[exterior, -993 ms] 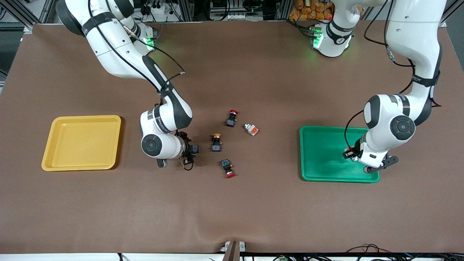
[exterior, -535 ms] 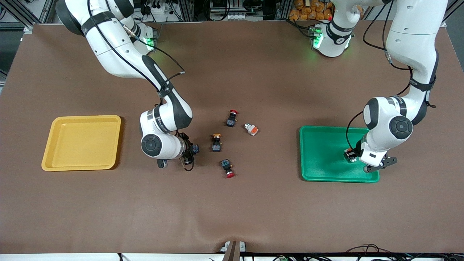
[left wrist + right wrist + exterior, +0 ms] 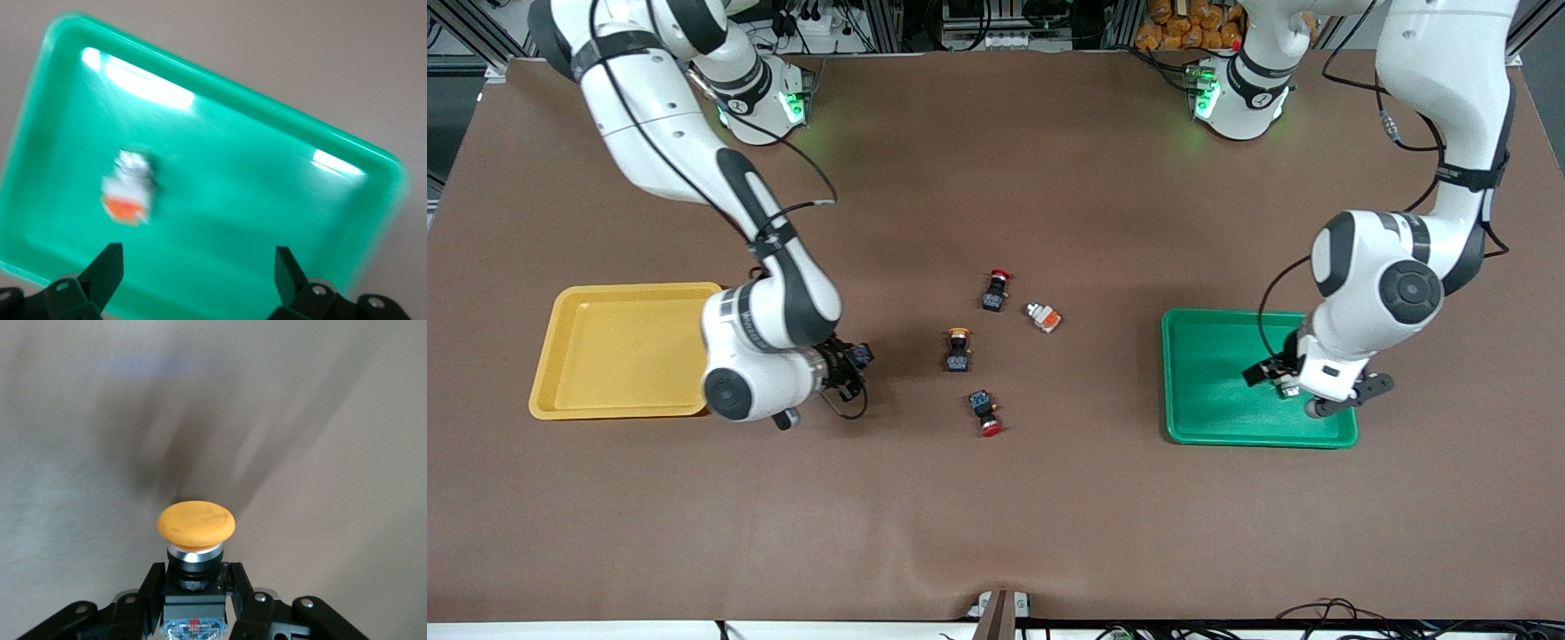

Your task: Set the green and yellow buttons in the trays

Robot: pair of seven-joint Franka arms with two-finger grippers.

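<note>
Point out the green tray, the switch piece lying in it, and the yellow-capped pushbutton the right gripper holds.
green tray (image 3: pixel 1209 373), front view, bare floor of the tray.
switch piece (image 3: pixel 128 195), left wrist view, middle of its white and orange body.
yellow-capped pushbutton (image 3: pixel 196 522), right wrist view, top of its round cap.

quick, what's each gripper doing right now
Left gripper: open over the green tray, holding nothing; a white-and-orange switch piece lies in the tray.
Right gripper: shut on a yellow-capped pushbutton, beside the yellow tray.
</note>
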